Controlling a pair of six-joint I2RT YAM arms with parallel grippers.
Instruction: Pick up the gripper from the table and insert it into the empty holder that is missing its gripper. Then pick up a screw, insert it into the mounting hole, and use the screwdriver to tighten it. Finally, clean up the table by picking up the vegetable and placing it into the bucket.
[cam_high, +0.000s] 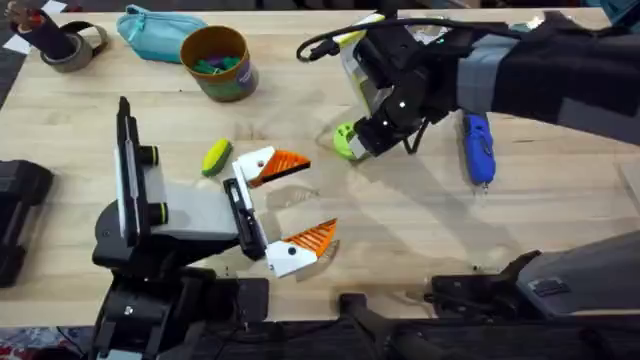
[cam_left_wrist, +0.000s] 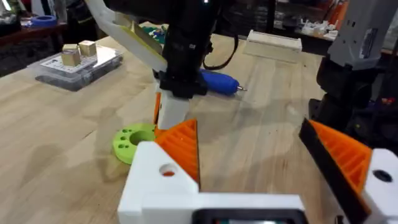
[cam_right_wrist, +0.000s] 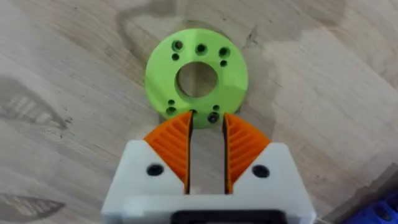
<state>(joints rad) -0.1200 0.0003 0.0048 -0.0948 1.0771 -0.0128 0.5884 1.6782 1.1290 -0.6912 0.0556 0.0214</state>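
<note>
Right wrist view: right end effector (cam_right_wrist: 206, 140), narrowly parted, straddling rim of green disc (cam_right_wrist: 197, 73) lying flat at mid-counter (cam_high: 420, 240). Left end effector (cam_high: 290, 205) wide open, empty. Best closed squarely on rim before lifting. Screwdriver (cam_high: 478, 148) near right edge; bucket (cam_high: 216, 62) near far edge.

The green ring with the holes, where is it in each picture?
Overhead: the green ring lies on the table right of centre, at the right gripper.
Left wrist: the ring lies left of centre, beyond the white finger.
Right wrist: the ring lies top centre, just past the fingertips.
Shared landmark: the right gripper's orange pads at the ring.
</note>
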